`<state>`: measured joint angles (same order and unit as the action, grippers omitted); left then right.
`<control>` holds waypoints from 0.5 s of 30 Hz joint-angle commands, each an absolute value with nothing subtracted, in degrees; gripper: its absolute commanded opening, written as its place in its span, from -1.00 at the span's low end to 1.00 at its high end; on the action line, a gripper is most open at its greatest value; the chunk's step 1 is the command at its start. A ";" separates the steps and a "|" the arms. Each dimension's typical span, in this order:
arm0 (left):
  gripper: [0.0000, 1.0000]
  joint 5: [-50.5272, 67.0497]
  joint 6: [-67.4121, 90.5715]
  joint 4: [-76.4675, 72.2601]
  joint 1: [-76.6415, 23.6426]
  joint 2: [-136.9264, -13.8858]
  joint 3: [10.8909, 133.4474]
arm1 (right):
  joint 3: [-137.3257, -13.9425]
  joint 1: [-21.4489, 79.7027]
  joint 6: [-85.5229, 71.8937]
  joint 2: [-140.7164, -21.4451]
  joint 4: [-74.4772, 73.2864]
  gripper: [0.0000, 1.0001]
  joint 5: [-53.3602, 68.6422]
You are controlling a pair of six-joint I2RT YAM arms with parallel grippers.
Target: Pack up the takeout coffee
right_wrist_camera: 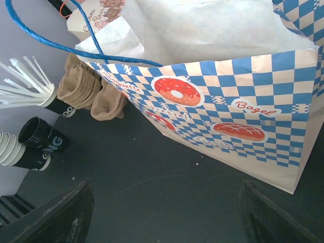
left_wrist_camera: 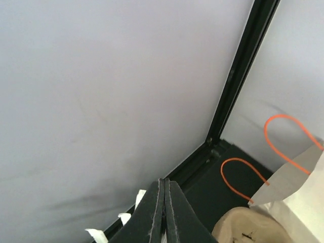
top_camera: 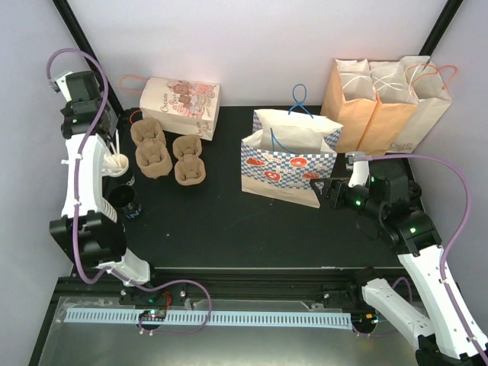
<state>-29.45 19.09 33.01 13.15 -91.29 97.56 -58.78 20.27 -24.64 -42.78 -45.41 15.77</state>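
A black takeout coffee cup (top_camera: 124, 200) with white lettering stands at the table's left; the right wrist view shows it too (right_wrist_camera: 43, 139). Just behind it, another black cup (top_camera: 118, 164) holds a bunch of white sticks (right_wrist_camera: 25, 83). My left gripper (top_camera: 111, 141) hangs over that stick cup with its fingers (left_wrist_camera: 152, 212) pressed shut, tips aimed at the back-left wall. A thin white sliver shows low between them; I cannot tell what it is. My right gripper (right_wrist_camera: 164, 223) is open and bare, low over the mat beside the blue checked bag's (top_camera: 290, 156) right corner.
Brown pulp carriers (top_camera: 168, 152) sit in stacks behind the cups. A white printed bag (top_camera: 181, 107) with orange handles lies at the back left. Three tan paper bags (top_camera: 385, 103) stand at the back right. A ribbed white stack (right_wrist_camera: 7, 147) sits in a black cup.
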 commanded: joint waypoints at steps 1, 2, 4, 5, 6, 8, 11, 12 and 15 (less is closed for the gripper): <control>-0.97 -26.57 16.83 31.09 13.10 -85.11 96.80 | -58.52 20.31 -24.66 -42.63 -44.03 0.61 16.80; -0.95 -23.65 16.81 31.33 13.02 -83.57 97.30 | -58.56 20.30 -24.51 -42.68 -44.08 0.61 16.79; -0.92 -19.30 18.54 32.06 12.88 -79.75 98.39 | -58.83 20.30 -23.95 -42.81 -44.26 0.61 16.53; -0.92 -16.97 19.94 31.97 12.84 -77.61 98.54 | -58.95 20.30 -23.65 -42.85 -44.36 0.61 16.32; -0.93 -14.47 21.38 31.14 12.83 -75.21 98.23 | -58.97 20.32 -23.34 -42.93 -44.38 0.61 16.11; -0.95 -7.99 24.72 28.15 12.83 -68.74 95.91 | -59.14 20.30 -23.12 -42.98 -44.45 0.61 15.82; -0.97 3.04 33.03 17.91 12.74 -60.23 86.56 | -59.47 20.30 -23.31 -42.69 -44.67 0.60 15.71; -0.97 6.81 36.06 14.02 12.59 -57.87 82.47 | -59.52 20.32 -23.44 -42.40 -44.65 0.60 15.56; -0.97 17.69 45.36 4.11 10.99 -54.57 74.54 | -60.12 20.30 -23.19 -41.44 -44.93 0.60 14.62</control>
<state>-0.97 31.38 18.81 12.64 -56.49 83.00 -58.67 20.27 -24.12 -42.85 -45.41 15.59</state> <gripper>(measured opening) 0.026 0.803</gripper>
